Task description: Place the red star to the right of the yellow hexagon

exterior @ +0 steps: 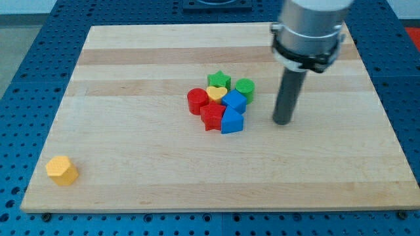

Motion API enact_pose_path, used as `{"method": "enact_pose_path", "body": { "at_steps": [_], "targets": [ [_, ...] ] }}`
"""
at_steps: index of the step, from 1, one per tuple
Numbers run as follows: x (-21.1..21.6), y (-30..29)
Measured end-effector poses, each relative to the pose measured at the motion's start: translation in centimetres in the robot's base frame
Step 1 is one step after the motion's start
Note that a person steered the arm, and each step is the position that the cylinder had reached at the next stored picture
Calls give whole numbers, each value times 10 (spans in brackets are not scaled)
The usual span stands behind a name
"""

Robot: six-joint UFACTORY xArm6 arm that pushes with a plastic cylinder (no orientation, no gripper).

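On the wooden board (131,131), my tip (282,122) stands just right of a tight cluster of blocks. The red star (211,117) sits at the cluster's lower left, touching what looks like a blue triangle (231,122). The yellow hexagon (62,170) lies well apart, near the view's bottom left. The rod carries no jaws.

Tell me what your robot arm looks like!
My arm's end is a fat silver-grey cylinder with a black ring around its bottom. A straight dark grey rod sticks down from it, and its lower end is my tip. No cables or markings show.
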State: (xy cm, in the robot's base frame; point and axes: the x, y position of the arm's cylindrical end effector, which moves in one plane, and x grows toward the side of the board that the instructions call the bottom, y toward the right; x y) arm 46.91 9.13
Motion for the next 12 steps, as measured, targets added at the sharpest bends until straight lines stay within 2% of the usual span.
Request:
{"method": "enact_pose_path", "body": {
  "at_steps": [2, 5, 7, 9, 11, 12],
  "targets": [
    [0, -86],
    [0, -174],
    [-5, -213],
    [-27, -235],
    [-22, -279],
    [-2, -293]
  ]
}}
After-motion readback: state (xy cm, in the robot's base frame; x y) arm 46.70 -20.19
